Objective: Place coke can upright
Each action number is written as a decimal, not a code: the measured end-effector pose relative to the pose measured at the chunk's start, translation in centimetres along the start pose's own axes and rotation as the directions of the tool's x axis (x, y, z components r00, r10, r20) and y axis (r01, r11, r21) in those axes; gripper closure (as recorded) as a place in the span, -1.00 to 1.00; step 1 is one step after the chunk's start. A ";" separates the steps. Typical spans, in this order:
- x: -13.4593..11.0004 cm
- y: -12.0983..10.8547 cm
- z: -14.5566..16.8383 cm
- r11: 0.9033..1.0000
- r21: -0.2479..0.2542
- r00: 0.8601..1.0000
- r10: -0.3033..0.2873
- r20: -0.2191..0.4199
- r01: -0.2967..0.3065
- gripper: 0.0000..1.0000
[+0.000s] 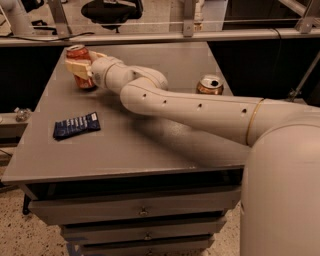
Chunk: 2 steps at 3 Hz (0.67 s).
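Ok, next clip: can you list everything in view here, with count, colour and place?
coke can: one, red-orange with a silver top, upright at the far left corner of the table, in the end effector
gold can: one, gold-bronze, upright near the far right edge, behind the arm
packet: one, dark blue, flat on the left side, nearer the front
table: one, grey, centre of view
drawers: stacked, grey, below the tabletop
chair: one, black, beyond the table
arm: one, white, reaching from the right across the table to the far left
end effector: one, cream, partly open around the coke can
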<state>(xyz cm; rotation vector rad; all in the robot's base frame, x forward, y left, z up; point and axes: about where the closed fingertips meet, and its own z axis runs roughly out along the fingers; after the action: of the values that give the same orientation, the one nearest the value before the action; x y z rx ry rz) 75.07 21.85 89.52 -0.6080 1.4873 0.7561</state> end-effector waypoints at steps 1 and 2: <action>-0.1 0.0 0.0 1.000 0.000 1.000 0.000 0.000 0.000 0.82; -0.1 0.0 0.0 1.000 0.000 1.000 0.000 0.000 0.000 1.00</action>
<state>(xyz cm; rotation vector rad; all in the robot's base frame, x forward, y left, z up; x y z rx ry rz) 75.07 21.85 89.65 -0.6079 1.4873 0.7560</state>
